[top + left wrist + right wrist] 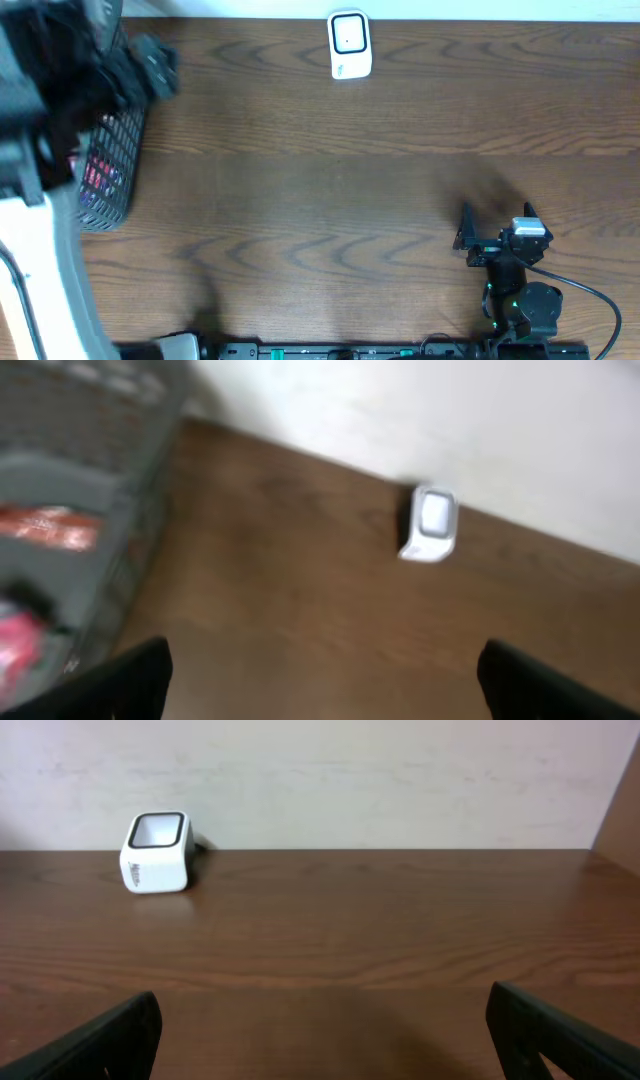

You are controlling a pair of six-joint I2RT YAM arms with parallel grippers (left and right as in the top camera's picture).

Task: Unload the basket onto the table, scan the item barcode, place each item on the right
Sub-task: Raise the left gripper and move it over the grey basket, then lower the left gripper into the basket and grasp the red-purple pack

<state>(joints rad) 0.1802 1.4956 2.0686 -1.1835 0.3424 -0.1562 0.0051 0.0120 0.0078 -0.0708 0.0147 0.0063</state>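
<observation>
Table (320, 200): dark wood-grain top, bounded at the far edge by a pale wall (400, 780).
Basket (118, 165): dark wire mesh, at the table's left edge – well apart from the scanner. In the left wrist view its mesh wall (150, 490) fills the left side of the frame.
Left arm (60, 90): large and blurred in the overhead view, lying over the far end of the basket and covering part of it.
Left gripper (320, 680): jaws spread wide, nothing between them; the dark fingertips (125, 680) show only at the bottom corners, above the wood beside the basket.
Right gripper (496, 218): near the table's front right, jaws spread wide and holding nothing. It faces the far edge.
Line of approach: in the right wrist view only wood grain shows between the right gripper (325, 1040) and the scanner.
Scanner (350, 45): small white block with a dark-rimmed window on top, standing at the far edge, roughly mid-table, close to the wall; grey marking on its front face (157, 853).
Items: inside the basket – a red-and-white packet (50, 528) and a pink one (15, 645). Both are blurred, so no barcode can be made out.
</observation>
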